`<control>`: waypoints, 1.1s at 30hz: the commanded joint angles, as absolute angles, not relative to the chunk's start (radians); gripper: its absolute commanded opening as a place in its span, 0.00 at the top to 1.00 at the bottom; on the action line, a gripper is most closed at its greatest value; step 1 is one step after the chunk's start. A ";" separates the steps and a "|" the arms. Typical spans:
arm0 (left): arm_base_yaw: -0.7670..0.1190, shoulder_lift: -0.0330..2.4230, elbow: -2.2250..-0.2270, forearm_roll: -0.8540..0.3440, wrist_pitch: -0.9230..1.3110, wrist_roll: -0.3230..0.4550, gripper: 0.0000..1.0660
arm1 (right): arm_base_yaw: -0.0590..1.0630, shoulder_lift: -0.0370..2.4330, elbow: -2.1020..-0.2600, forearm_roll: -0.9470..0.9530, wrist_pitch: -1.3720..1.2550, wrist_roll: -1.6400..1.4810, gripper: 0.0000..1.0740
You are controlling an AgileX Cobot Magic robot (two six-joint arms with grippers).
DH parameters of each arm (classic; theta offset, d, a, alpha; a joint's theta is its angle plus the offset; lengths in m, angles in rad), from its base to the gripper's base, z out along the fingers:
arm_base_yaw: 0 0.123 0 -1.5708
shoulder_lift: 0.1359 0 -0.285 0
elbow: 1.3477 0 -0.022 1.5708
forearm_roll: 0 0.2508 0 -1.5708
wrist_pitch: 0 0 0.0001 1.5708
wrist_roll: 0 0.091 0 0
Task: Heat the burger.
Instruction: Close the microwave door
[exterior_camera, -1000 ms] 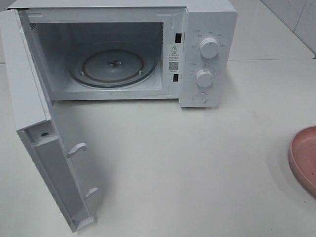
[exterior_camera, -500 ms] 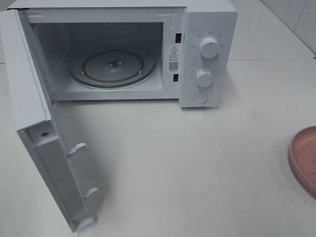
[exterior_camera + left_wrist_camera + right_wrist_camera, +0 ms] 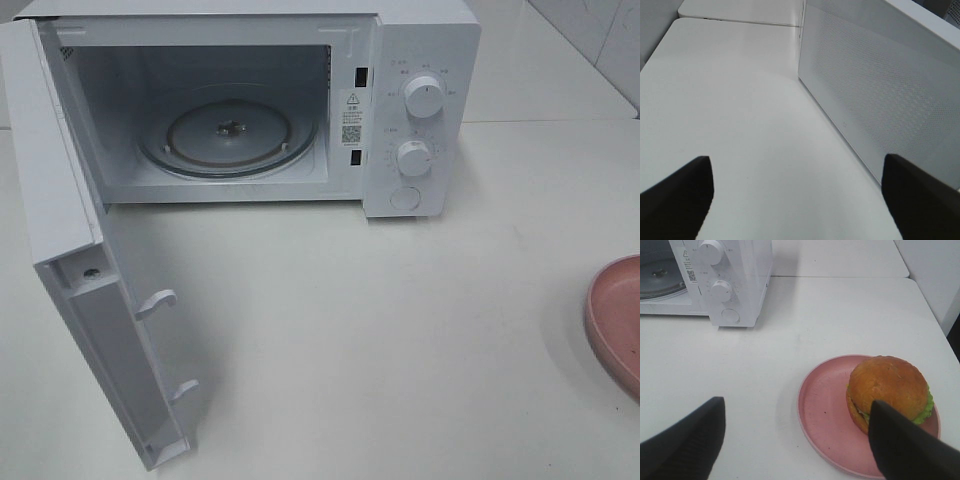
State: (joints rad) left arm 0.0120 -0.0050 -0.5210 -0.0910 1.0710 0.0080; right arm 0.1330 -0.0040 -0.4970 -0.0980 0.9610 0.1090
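The white microwave (image 3: pixel 300 100) stood open, its door (image 3: pixel 70 290) swung wide; a small QR label (image 3: pixel 351 132) sat by the cavity, too small to read. My golden-bunned burger with green lettuce (image 3: pixel 888 392) lay on the round pink plate (image 3: pixel 825 405) near the white surface's (image 3: pixel 380 330) edge. My left gripper (image 3: pixel 800 195) and right gripper (image 3: pixel 800 440) both held their jaws apart, empty.

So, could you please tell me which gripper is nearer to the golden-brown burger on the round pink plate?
Right. The right gripper hangs open just short of the golden-brown burger on the round pink plate. The left gripper is beside the white microwave's open door, with no burger in its view.
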 commanded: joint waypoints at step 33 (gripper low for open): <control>0.013 0.135 -0.501 -0.039 0.763 0.000 0.57 | 0.125 -0.029 -0.495 -0.096 0.962 0.100 0.31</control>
State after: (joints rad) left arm 0.0120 0.0910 -0.5250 -0.0390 0.8500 0.0080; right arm 0.1330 -0.0040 -0.4970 -0.0980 0.9610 0.1090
